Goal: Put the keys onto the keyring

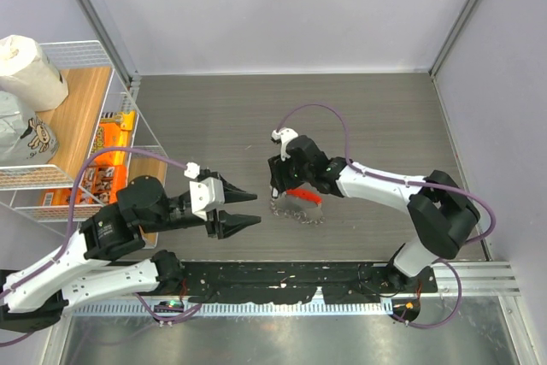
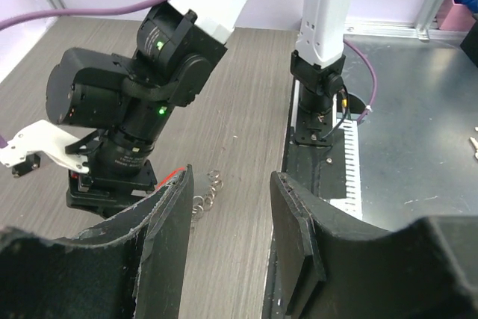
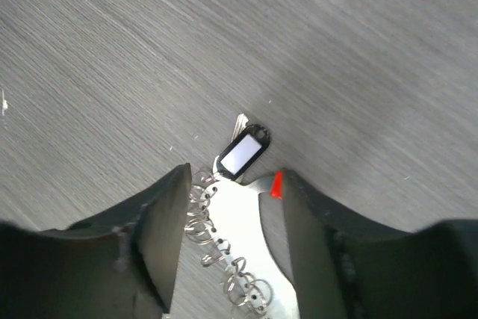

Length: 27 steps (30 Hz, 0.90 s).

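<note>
The keyring (image 3: 240, 218) is a flat silvery piece with a red tip (image 3: 275, 184) and several small wire rings (image 3: 200, 218) along one edge. It lies on the grey table. The key (image 3: 245, 153), with a black head, a white label and a silver blade, lies at its left end, touching it. My right gripper (image 3: 235, 177) is open and low over the keyring, one finger on each side. In the top view the right gripper (image 1: 289, 192) stands over the red strip (image 1: 302, 196) and rings (image 1: 301, 213). My left gripper (image 1: 256, 209) is open and empty, left of them; its wrist view shows the rings (image 2: 205, 188).
A wire shelf (image 1: 120, 83) with snack packets (image 1: 111, 138) and a paper roll (image 1: 30, 70) stands at the far left. A metal rail (image 1: 342, 284) runs along the near edge by the arm bases. Grey walls close the back and right sides.
</note>
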{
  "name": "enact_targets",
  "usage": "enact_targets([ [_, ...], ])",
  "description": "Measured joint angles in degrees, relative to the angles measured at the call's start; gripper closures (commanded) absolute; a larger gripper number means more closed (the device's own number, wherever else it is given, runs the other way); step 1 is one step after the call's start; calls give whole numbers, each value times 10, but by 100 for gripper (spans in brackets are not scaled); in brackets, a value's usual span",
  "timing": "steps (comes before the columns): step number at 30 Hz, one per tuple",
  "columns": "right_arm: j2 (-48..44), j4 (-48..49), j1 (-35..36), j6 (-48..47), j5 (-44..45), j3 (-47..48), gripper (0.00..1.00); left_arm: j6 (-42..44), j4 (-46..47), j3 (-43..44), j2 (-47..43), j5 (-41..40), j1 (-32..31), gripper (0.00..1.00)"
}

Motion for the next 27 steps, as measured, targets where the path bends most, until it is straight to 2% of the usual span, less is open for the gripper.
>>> enact_targets([
  [3,-16,-4,-2,-12,12,7,27,6,0,-3,-3,-11,0,49],
  [4,-30,-8,-2,-17,18,7,18,8,0,-4,-3,-14,0,49],
  [6,-62,-15,-2,-26,35,7,10,13,0,-6,-3,-23,0,47],
  [7,-83,-17,-2,-32,45,7,10,17,1,-8,-3,-28,0,46],
  [8,-104,-18,-2,-36,55,7,5,19,1,-10,-3,-33,0,38],
  [9,-126,-21,-2,-41,66,7,5,20,2,-12,-3,-38,0,25],
  [10,-147,-25,-2,-44,75,8,5,22,3,-15,-3,-43,0,1],
  [18,-258,-78,-2,-65,114,28,5,37,4,-22,-11,-85,0,1],
  [27,-353,-166,-2,-58,210,76,5,60,10,-30,-59,-168,0,0],
])
